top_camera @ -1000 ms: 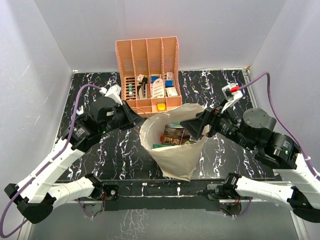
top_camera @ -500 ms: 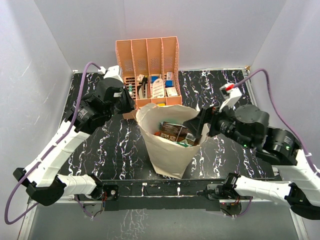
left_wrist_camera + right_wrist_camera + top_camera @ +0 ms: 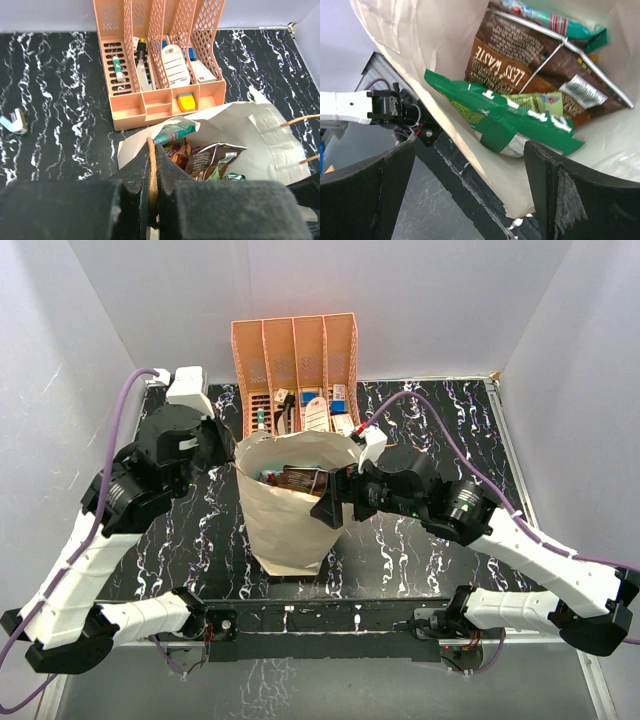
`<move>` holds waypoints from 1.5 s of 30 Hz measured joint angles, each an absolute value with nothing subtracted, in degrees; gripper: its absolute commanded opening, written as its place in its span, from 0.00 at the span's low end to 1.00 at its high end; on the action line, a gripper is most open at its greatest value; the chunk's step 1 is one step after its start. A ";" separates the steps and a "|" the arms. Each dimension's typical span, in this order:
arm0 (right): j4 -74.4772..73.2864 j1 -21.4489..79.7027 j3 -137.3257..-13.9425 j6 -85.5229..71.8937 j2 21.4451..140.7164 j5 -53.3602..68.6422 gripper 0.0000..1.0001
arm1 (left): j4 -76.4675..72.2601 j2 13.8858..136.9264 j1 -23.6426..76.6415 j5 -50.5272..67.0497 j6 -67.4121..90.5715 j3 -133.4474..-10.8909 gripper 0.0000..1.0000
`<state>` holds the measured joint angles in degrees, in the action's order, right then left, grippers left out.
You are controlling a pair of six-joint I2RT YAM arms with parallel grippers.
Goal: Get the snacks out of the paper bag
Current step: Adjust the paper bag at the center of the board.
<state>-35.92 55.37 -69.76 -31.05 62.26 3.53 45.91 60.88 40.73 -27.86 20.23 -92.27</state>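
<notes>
The tan paper bag (image 3: pixel 285 515) stands upright left of the table's middle, its mouth open. My left gripper (image 3: pixel 240 453) is shut on a brown cord handle (image 3: pixel 152 170) at the bag's left rim (image 3: pixel 131 150). Inside lie the snacks: a teal-white packet (image 3: pixel 175 132), a brown packet (image 3: pixel 212 157), red-orange ones (image 3: pixel 176 150), and in the right wrist view a green packet (image 3: pixel 505 122) under the brown one (image 3: pixel 520 60). My right gripper (image 3: pixel 332 505) is open at the bag's right rim. One wall of the bag (image 3: pixel 445 125) passes between its jaws (image 3: pixel 470 195).
The peach slotted organizer (image 3: pixel 297 380) with small boxes and bottles stands just behind the bag, and shows in the left wrist view (image 3: pixel 160 60). A small white-blue object (image 3: pixel 15 121) lies on the black marbled table (image 3: pixel 420 540) to the left. White walls enclose three sides.
The bag has shifted left and stands taller. My left gripper has swung up and back with the handle. My right gripper has followed left to the bag's mouth.
</notes>
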 measured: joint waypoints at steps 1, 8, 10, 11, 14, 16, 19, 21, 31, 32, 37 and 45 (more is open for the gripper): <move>-34.41 55.35 -69.04 -31.48 62.50 4.56 0.88 | 45.82 60.31 40.71 -27.66 19.03 -92.25 0.00; -22.76 56.75 -64.47 -34.96 66.11 13.17 0.88 | 43.18 59.00 40.62 -26.24 9.85 -92.14 0.00; -19.51 58.15 -64.14 -36.01 67.72 15.00 0.88 | 42.48 58.98 40.62 -25.82 7.51 -91.96 0.00; -17.78 58.98 -64.03 -36.40 68.60 15.81 0.88 | 42.19 58.98 40.62 -25.52 6.42 -91.88 0.00; -12.64 61.78 -64.03 -37.74 71.57 17.98 0.89 | 41.34 58.98 40.62 -24.29 3.60 -91.66 0.00; -9.67 63.81 -64.05 -38.41 73.97 19.07 0.89 | 40.12 58.87 40.62 -23.09 2.55 -90.91 0.00; -6.92 66.15 -64.36 -39.16 77.28 19.97 0.89 | 38.06 58.61 40.60 -19.94 2.35 -89.45 0.00; -5.76 67.24 -64.82 -39.35 78.96 20.43 0.90 | 36.38 58.26 40.60 -16.64 2.68 -88.16 0.00; -5.67 70.59 -67.02 -38.59 81.80 18.85 0.98 | 28.40 54.92 40.60 0.03 5.69 -80.60 0.00; -6.44 70.67 -67.02 -38.26 81.43 17.89 0.98 | 28.03 54.39 40.60 0.69 5.96 -80.01 0.00; -14.28 70.76 -66.98 -35.62 75.64 10.57 0.98 | 27.03 50.13 40.58 1.87 6.90 -77.14 0.00; -25.82 70.72 -69.84 -30.30 66.59 -1.45 0.82 | 27.59 46.15 40.58 0.78 7.70 -74.78 0.00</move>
